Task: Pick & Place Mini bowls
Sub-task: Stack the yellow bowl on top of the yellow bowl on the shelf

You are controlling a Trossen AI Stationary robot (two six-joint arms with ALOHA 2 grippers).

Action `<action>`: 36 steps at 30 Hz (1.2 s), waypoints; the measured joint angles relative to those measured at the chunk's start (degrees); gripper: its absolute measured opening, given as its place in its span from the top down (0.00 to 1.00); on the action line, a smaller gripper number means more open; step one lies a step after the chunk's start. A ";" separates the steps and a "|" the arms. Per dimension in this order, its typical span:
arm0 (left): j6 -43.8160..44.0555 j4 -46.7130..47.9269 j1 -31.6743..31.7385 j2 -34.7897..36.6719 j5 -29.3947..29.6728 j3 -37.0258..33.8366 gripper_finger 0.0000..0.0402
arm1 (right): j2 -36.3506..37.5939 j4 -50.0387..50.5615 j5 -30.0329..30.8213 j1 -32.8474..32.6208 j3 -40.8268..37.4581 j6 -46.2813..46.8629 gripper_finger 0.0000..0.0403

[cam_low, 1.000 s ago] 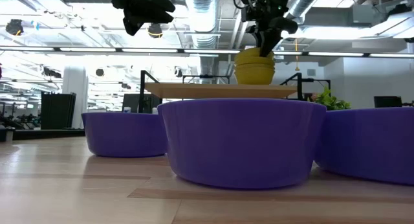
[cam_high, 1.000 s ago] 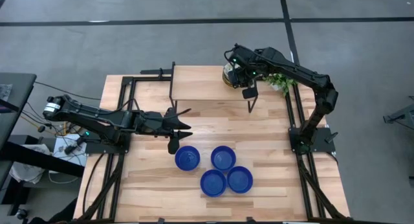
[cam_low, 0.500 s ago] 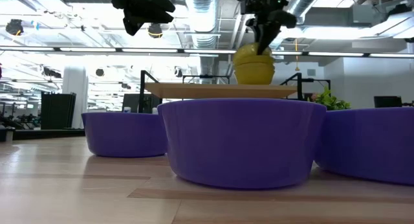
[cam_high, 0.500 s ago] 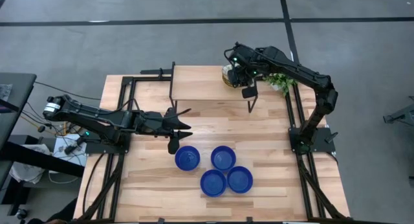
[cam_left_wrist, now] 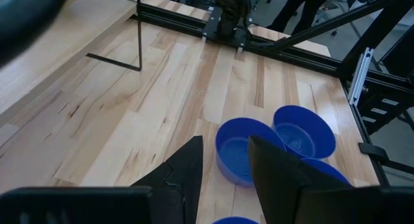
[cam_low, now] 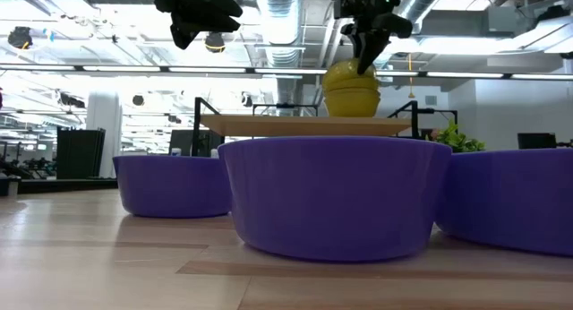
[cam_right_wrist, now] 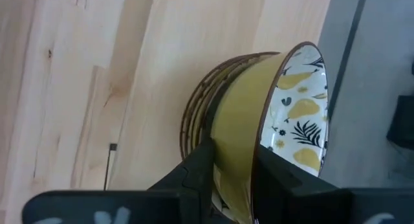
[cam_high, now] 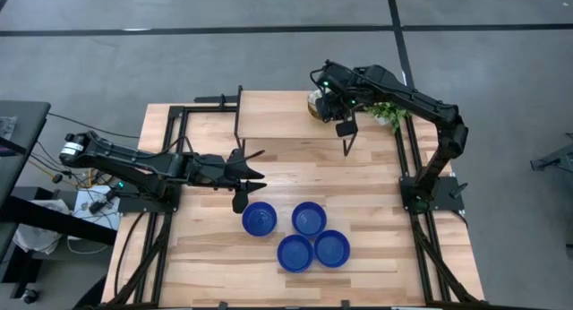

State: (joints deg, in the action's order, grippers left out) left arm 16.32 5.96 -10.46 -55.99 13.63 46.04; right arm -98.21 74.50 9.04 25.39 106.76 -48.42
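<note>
Four blue mini bowls (cam_high: 295, 235) sit in a cluster on the table's near half. A stack of yellow-sided, floral mini bowls (cam_high: 316, 104) stands on a raised wooden shelf (cam_high: 273, 122) at the far side. My right gripper (cam_right_wrist: 234, 160) is above that stack, shut on its top bowl (cam_low: 349, 78). That bowl is tipped up, and the stack's lower bowls (cam_right_wrist: 197, 117) lie behind it. My left gripper (cam_left_wrist: 223, 153) hovers open and empty above the table, just behind the leftmost blue bowl. My right gripper pinches the top bowl's wall at the rim (cam_right_wrist: 249, 185). One finger (cam_right_wrist: 197, 175) is on the yellow outside and the other finger (cam_right_wrist: 281, 179) is inside on the floral face. The fingers slant down from above. The bowl is tilted on its side, partly raised out of the stack.
The shelf stands on thin black legs (cam_high: 347, 144) over the table's far part. A green plant (cam_high: 387, 114) sits beside the stack at the far right. Black frame rails (cam_high: 175, 135) line the table's sides. Bare wood lies between the shelf and the blue bowls.
My right gripper has risen slightly above the shelf. The top yellow bowl has tipped up out of the stack, and the lower bowls have stayed in place.
</note>
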 joint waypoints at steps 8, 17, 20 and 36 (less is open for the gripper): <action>0.00 0.00 0.00 0.00 0.00 0.00 0.70 | 0.00 -0.15 3.57 0.12 0.00 0.02 0.74; 0.00 -0.03 0.00 0.00 0.00 -0.03 0.70 | 0.26 0.07 5.54 -1.49 0.00 0.02 0.63; 0.25 -0.09 0.00 0.00 0.00 -0.98 0.70 | 0.63 0.11 6.64 -2.55 0.00 0.04 0.61; 0.63 -8.48 0.09 0.00 0.04 -6.56 0.70 | 4.10 1.66 11.03 -5.60 2.47 0.48 0.65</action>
State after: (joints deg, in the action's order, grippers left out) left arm 16.95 -2.52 -10.37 -55.99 13.67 39.48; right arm -94.11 76.15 20.08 19.79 109.23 -47.94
